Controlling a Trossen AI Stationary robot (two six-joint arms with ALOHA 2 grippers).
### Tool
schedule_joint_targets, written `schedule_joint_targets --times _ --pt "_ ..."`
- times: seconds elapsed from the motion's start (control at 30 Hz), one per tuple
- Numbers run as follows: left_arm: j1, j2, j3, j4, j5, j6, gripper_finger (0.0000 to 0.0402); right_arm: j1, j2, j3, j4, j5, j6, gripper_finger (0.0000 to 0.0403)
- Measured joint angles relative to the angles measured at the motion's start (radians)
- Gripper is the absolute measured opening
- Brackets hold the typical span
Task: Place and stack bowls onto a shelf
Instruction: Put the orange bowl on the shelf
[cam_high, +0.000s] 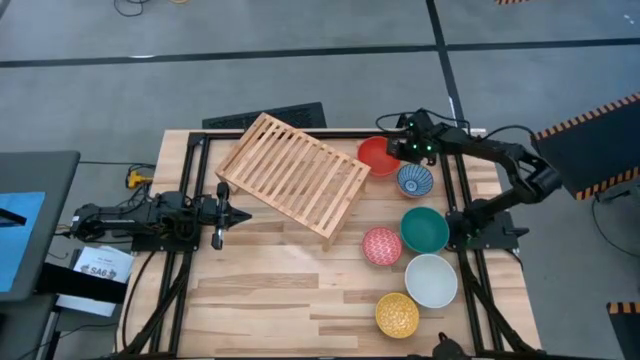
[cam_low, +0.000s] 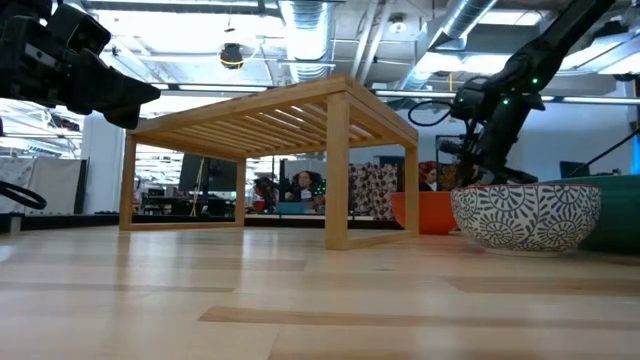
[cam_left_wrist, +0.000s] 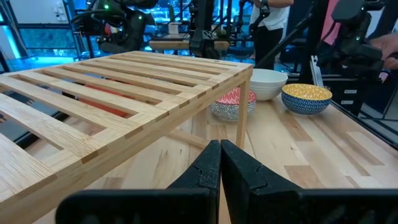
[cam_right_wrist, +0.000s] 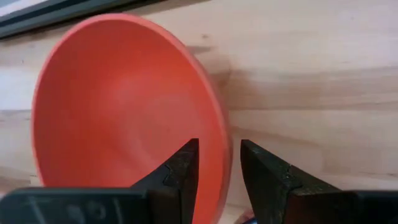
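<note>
The table carries 6 bowls: 1 red bowl (cam_high: 377, 154), 1 blue-white patterned bowl (cam_high: 414, 180), 1 teal bowl (cam_high: 425, 229), 1 pink-red patterned bowl (cam_high: 381, 245), 1 white bowl (cam_high: 431, 280) and 1 yellow patterned bowl (cam_high: 397, 314). There is 1 slatted wooden shelf (cam_high: 293, 172). 2 robot arms reach over the table.

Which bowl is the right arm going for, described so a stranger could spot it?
Start at the slatted wooden shelf and go to its far right corner, where the line of bowls begins. The red bowl lies there, its rim between the right pincer's open fingers. It is the only plain red one; its neighbour, the blue-white patterned bowl, is decorated.
</note>
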Motion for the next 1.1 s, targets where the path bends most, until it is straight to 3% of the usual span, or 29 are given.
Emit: schedule_joint_targets --times 0.13,0.3,0.7,0.97,1.1 --pt "0.0 0.0 0.0 0.0 0.0 0.0 0.0 0.014 0.005 0.0 0.002 0.025 -0.015 0.0124" --pt "0.0 0.0 0.0 0.0 0.0 0.0 0.0 0.013 -0.037 0.008 0.001 0.027 -0.044 0.0028" --pt "0.0 0.0 0.0 0.0 0.0 0.0 0.0 0.051 -0.188 0.321 -0.106 0.002 -0.072 0.0028" --pt "0.0 0.0 0.0 0.0 0.0 0.0 0.0 0.282 -0.045 0.648 -0.171 -0.031 -0.096 0.0028" --pt "0.0 0.0 0.0 0.0 0.0 0.0 0.0 0.382 0.056 0.793 -0.262 -0.11 -0.141 0.0028"
